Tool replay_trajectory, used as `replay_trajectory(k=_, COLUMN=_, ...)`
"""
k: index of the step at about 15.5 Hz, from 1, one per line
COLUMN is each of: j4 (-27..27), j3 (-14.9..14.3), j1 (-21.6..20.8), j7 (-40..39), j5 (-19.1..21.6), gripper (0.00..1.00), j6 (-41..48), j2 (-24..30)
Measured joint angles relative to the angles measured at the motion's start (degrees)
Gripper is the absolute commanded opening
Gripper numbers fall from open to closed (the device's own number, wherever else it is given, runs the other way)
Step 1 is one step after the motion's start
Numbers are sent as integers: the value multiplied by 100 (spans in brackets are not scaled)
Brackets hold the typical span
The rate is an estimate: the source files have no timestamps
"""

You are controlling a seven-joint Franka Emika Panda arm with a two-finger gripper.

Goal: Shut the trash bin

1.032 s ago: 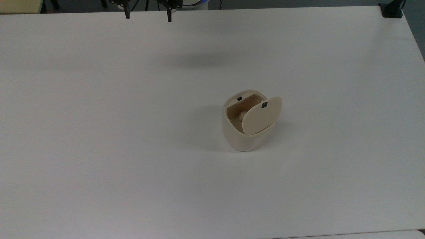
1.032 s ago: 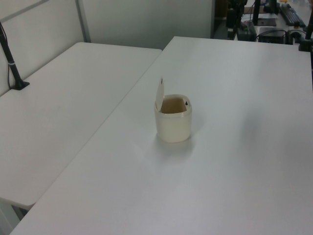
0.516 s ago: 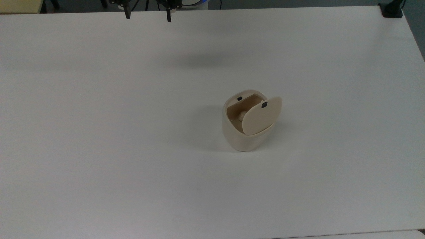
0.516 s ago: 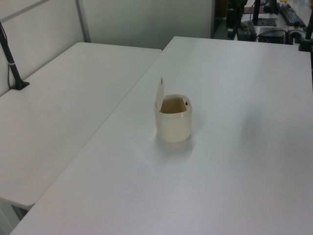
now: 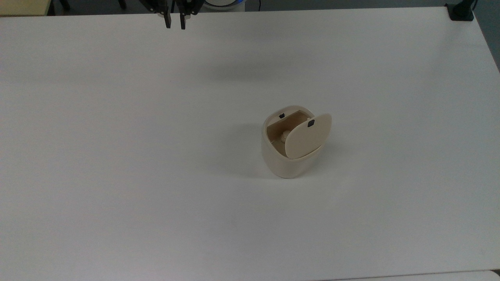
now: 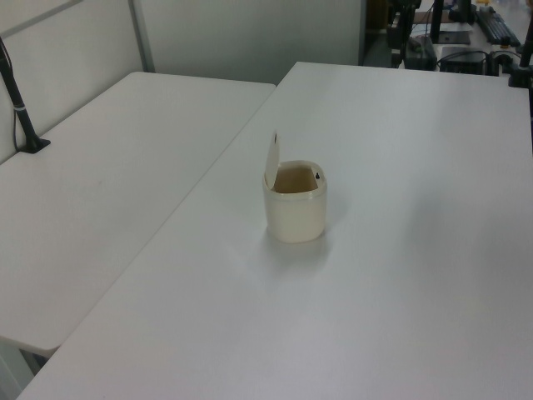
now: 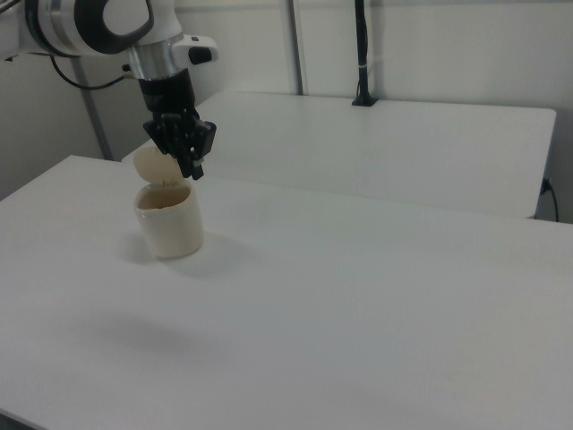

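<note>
Hovering well apart from the trash bin [image 5: 291, 150], the nearly clenched, empty gripper [image 5: 175, 21] faces its upright lid [image 5: 308, 136].

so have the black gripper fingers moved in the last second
Yes: the gripper fingers have drawn together, nearly shut, at the white table far edge in the top view.

Even, diffuse overhead light, no glare. White bench [image 5: 117, 156] reads slightly grey-blue in the top view, brighter in the right view. Soft faint shadow left of the trash bin [image 5: 291, 156] in the top view; a blurred darker patch on the bench near its far edge. All views soft, mildly grainy.
</note>
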State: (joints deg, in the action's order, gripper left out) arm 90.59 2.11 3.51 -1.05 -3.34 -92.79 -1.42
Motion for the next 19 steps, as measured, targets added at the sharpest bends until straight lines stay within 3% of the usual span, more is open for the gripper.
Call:
replay_trajectory(k=6, j4=-7, j3=82, j1=-89, j7=-29, j5=6, gripper=7, j6=-889, j2=-197)
replay_trajectory(k=13, j4=-50, j3=118, j1=-1100, j7=-31, j5=6, gripper=7, j6=-2680, j2=-675)
replay_trajectory(k=19, j4=-58, j3=125, j1=-1708, j7=-102, j5=5, gripper=7, j6=-4049, j2=-1113)
